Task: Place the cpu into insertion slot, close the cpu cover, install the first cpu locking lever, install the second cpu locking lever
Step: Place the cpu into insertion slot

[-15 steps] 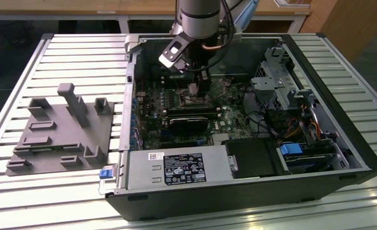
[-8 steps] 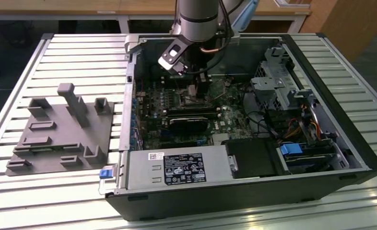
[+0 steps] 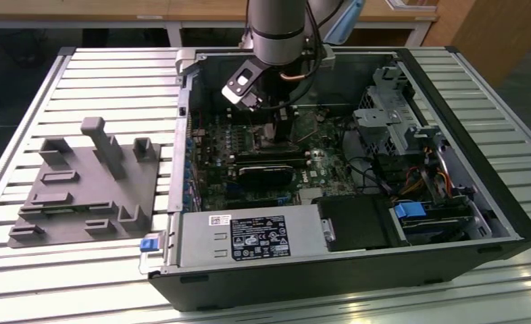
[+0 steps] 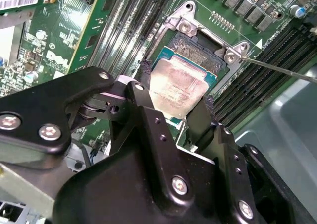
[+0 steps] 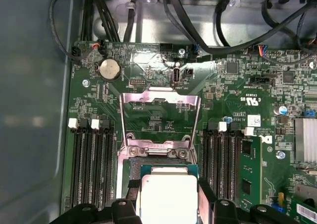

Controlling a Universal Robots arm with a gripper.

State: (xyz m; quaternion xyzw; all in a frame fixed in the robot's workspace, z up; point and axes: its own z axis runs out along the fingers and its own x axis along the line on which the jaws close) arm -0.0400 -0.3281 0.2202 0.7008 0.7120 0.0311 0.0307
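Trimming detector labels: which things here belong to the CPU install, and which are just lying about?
Job: gripper, cpu, insertion slot, cpu cover, locking lever.
Lying about: grey fixture block, power supply, coin cell, memory slots.

Silver-grey cpu (image 4: pixel 181 83) with teal-green edge, green motherboard (image 5: pixel 237 105), silver cpu cover (image 5: pixel 148 99), black hand (image 4: pixel 176 86), pale striped slatted desk (image 3: pixel 112 74).

The black gripper (image 4: pixel 176 87) has its fingers (image 4: pixel 148 110) pressed against two opposite edges of the cpu (image 4: pixel 181 83). The cpu's dull silver top lies over the insertion slot (image 4: pixel 195 46), leaving a dark strip of the slot uncovered. Rows of black memory slots (image 4: pixel 131 16) run along both sides of the insertion slot on the green motherboard (image 4: pixel 64 40), and a thin metal lever (image 4: pixel 282 70) juts out from the screwed bracket (image 4: pixel 235 54) at its corner.
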